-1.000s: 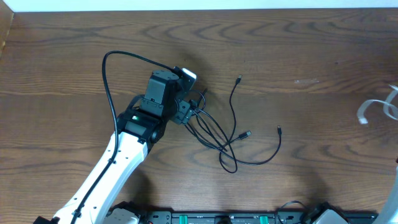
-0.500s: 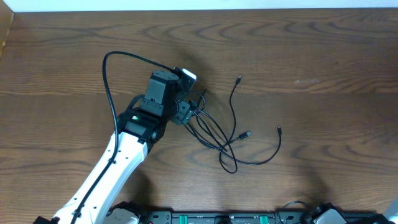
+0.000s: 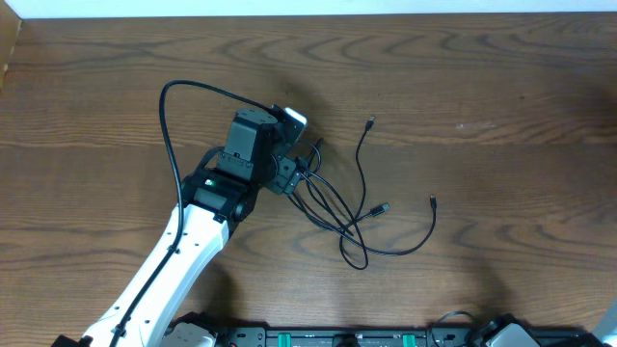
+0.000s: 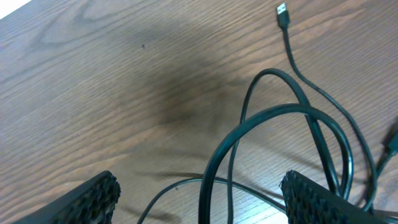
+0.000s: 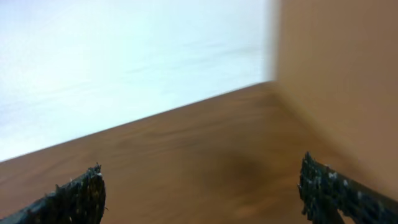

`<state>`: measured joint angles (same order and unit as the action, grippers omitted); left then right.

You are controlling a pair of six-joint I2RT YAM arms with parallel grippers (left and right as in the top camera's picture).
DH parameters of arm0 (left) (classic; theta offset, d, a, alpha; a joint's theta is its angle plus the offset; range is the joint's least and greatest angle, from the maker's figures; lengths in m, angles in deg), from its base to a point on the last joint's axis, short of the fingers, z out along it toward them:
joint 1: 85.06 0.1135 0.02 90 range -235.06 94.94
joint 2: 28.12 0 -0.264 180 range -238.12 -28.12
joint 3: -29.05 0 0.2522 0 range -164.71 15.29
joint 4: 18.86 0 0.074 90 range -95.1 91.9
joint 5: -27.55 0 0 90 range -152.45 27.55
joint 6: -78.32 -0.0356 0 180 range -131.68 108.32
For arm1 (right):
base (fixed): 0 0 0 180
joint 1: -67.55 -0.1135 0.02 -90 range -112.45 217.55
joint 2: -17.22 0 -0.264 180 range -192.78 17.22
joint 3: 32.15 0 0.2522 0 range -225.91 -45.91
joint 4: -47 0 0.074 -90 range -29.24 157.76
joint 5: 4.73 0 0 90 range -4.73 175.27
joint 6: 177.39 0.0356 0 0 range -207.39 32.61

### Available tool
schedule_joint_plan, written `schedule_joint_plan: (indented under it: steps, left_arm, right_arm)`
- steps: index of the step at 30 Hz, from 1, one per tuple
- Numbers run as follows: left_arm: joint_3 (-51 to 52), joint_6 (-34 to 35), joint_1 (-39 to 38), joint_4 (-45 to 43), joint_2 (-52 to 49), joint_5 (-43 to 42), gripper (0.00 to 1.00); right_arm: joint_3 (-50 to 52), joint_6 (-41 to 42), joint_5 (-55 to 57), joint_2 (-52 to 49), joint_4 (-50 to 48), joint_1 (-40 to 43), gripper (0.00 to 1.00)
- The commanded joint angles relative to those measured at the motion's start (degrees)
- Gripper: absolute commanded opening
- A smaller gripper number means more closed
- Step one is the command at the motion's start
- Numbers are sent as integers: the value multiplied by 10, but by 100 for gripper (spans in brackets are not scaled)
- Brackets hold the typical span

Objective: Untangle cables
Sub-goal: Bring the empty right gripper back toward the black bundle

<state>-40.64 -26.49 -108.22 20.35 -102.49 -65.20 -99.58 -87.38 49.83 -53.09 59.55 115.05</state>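
Note:
The cables (image 3: 345, 227) are thin black cords looped over each other at the middle of the wooden table, with small plug ends (image 3: 371, 121) fanned out to the right. My left gripper (image 3: 301, 152) hovers over the left end of the tangle. In the left wrist view it (image 4: 199, 186) is open, and cable loops (image 4: 273, 111) stand up off the wood between its two pads without being clamped. One plug (image 4: 282, 10) lies ahead of it. My right gripper (image 5: 202, 186) is open with nothing between its pads, and it does not show in the overhead view.
A thicker black arm cable (image 3: 169, 125) arcs up behind the left arm. The right wrist view is blurred, with a white wall (image 5: 124, 62) beyond the table's edge and a wooden panel (image 5: 342, 74) to the right.
A white strip at the overhead view's right edge one second ago is gone from view. The left arm and the black cables have barely moved.

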Motion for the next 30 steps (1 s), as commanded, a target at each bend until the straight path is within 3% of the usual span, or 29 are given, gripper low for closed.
schedule_joint_plan:
  steps: [1,6,8,11,16,22,30]
  left_arm:
    - [-6,6,0,-1,3,-13,83]
    - [-6,6,0,-1,3,-13,83]
    - [-6,6,0,-1,2,-14,82]
    - [-6,5,0,-1,3,-19,75]
    - [-6,5,0,-5,2,-55,75]
    - [-6,3,0,-19,3,-115,75]
    - [-6,4,-1,-39,3,-120,75]
  right_arm:
    - [-5,14,-168,-1,21,-47,98]
    - [-5,-15,-223,-1,70,-144,99]
    - [-5,-22,-224,-1,90,-190,99]
    - [-5,-40,-223,-1,129,-270,99]
    - [-5,-88,-213,-1,174,-404,99]
    - [-5,-115,-111,-2,195,-569,99]
    - [-5,-119,-7,-20,201,-704,99]
